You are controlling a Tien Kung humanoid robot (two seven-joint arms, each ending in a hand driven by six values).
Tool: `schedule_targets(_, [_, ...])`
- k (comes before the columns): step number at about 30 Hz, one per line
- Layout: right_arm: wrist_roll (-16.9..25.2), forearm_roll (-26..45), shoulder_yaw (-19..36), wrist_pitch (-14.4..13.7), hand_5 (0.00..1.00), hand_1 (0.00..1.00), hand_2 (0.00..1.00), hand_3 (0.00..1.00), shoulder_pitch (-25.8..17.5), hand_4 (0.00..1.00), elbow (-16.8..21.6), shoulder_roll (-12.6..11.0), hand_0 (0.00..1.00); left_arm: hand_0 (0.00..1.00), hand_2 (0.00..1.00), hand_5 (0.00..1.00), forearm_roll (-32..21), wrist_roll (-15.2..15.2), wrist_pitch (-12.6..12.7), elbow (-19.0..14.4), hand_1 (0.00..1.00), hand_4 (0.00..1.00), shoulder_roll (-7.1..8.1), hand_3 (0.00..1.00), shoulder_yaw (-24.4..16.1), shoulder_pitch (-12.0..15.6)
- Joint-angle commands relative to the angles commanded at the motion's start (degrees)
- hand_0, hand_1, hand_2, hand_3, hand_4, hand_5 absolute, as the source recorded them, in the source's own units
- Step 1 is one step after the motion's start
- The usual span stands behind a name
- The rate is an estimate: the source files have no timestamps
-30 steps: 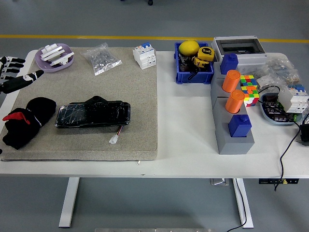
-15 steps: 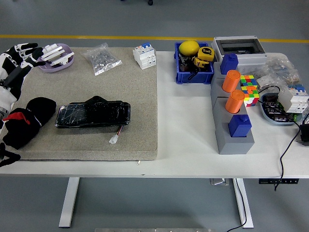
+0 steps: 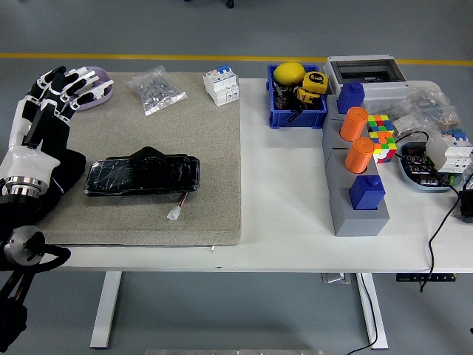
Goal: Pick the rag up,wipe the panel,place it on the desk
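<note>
One grey mat (image 3: 148, 140) on white table (image 3: 281, 214); grey floor (image 3: 222, 29) with yellow line (image 3: 185, 57).

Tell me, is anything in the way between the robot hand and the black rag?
Nothing visible is. The left robot hand is open above the mat's left side, and its own forearm covers most of the black rag. The panel lies just right of the rag, with nothing between them.
</note>
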Motion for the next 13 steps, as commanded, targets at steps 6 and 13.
schedule_targets(6, [-0.8, -0.1, 0.2, -0.1, 0.553, 0.44, 0.629, 0.617, 0.0, 0.998, 0.0, 0.0, 0.712, 0.5, 0.572, 0.302, 2.4, -0.8, 1.9, -1.5, 0.602, 0.886, 0.01, 0.568, 1.6, 0.5])
schedule_targets(13, [-1.0, 2.0, -2.2, 0.1, 0.555, 0.44, 0.629, 0.617, -0.2, 0.998, 0.0, -0.1, 0.712, 0.502, 0.571, 0.3, 5.4, -0.1, 2.7, -2.0, 0.596, 0.885, 1.5, 0.567, 2.3, 0.8])
